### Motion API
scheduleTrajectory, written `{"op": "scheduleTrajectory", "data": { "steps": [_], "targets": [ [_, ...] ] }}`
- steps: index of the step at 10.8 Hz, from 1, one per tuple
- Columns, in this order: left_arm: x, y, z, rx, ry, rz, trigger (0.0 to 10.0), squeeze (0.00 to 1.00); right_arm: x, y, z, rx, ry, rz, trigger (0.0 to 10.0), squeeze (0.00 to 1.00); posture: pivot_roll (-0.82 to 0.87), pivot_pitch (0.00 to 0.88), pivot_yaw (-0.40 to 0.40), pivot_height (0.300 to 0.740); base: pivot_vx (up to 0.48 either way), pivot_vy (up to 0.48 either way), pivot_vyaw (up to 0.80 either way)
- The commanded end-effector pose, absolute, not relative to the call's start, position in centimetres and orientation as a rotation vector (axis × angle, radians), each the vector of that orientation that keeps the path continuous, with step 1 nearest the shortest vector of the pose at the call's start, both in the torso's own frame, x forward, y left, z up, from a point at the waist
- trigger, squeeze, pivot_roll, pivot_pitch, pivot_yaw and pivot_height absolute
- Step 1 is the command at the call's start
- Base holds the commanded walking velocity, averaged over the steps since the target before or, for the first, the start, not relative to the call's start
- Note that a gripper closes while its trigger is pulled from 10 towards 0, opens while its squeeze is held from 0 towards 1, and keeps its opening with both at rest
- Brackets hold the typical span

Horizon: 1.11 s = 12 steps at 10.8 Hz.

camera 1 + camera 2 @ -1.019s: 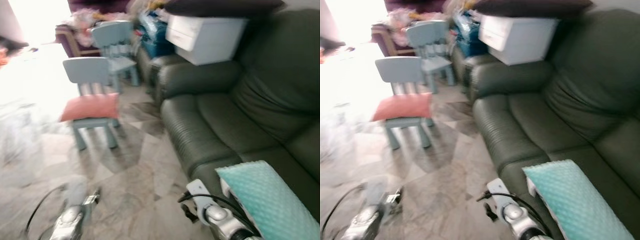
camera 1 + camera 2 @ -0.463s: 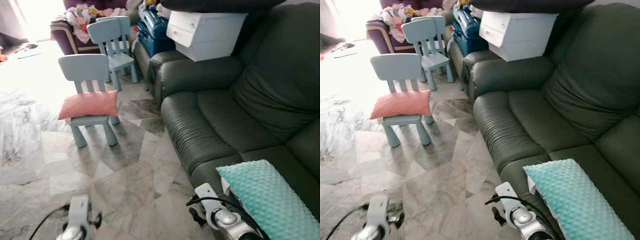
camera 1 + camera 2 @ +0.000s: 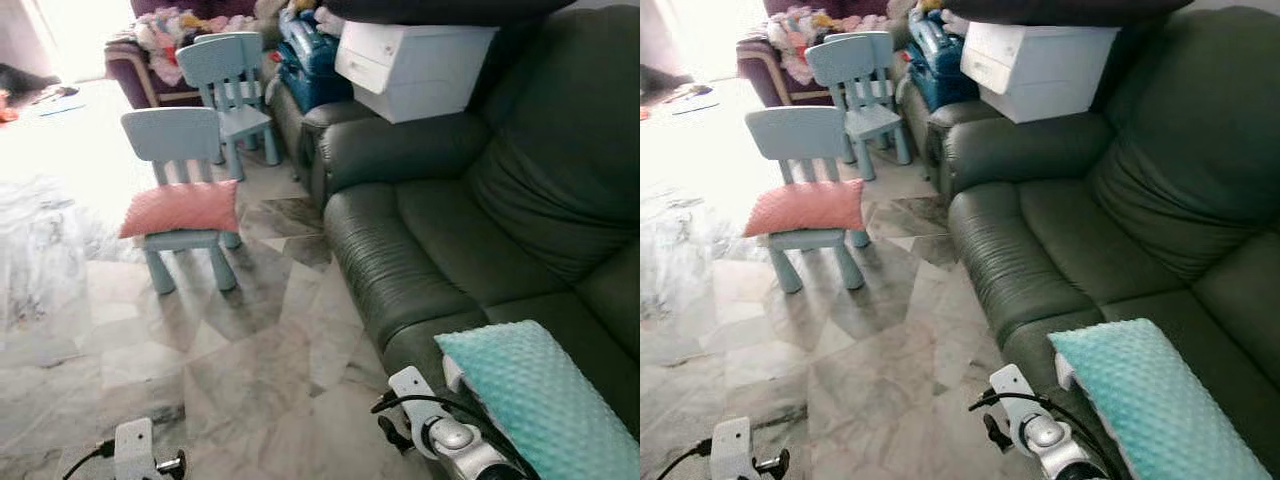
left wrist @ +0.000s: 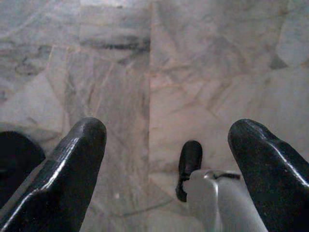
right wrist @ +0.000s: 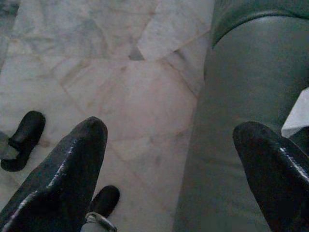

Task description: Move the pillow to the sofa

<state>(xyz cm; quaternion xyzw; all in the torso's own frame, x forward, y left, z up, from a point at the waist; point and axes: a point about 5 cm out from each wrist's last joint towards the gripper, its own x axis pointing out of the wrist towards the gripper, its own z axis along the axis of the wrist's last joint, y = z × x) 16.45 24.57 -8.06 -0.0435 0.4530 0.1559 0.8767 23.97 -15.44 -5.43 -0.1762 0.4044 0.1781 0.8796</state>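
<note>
Pink pillow [image 3: 181, 208] sat on blue kiddie chair [image 3: 176, 170] upper left; dark sofa [image 3: 470, 220] right, teal cushion [image 3: 535, 395] on it. Both pincers, left pincer [image 4: 166, 159] and right pincer [image 5: 169, 164], released, well above marble floor [image 3: 250, 370].

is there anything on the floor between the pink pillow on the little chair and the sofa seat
Nothing visible: bare marble floor lies between the pink pillow on the small blue chair and the sofa. The far seat cushion is free; a teal pillow sits at the near end.

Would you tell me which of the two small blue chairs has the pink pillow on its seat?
The nearer blue chair holds the pink pillow; the farther blue chair, beside the sofa arm, has a bare seat.
</note>
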Motion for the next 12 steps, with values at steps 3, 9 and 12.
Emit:
{"op": "scheduleTrajectory", "data": {
  "steps": [3, 9, 12],
  "targets": [
    [15.0, 25.6, -8.4, -0.068, 0.988, 0.366, 10.0, 0.00, 24.0, -15.0, -5.4, -0.379, 0.841, 0.386, 10.0, 0.00, -0.09, 0.004, 0.042, 0.740, 0.000, 0.480, 0.00],
    [14.6, 25.0, -8.7, -0.041, 1.015, 0.356, 10.0, 0.00, 24.0, -14.8, -5.5, -0.376, 0.843, 0.390, 10.0, 0.00, -0.09, 0.023, 0.043, 0.740, 0.000, 0.374, 0.00],
    [14.1, 25.1, -8.9, -0.034, 1.019, 0.348, 10.0, 0.00, 24.0, -14.9, -5.5, -0.380, 0.844, 0.390, 10.0, 0.00, -0.09, 0.024, 0.043, 0.740, 0.000, 0.000, 0.00]
  ]
}}
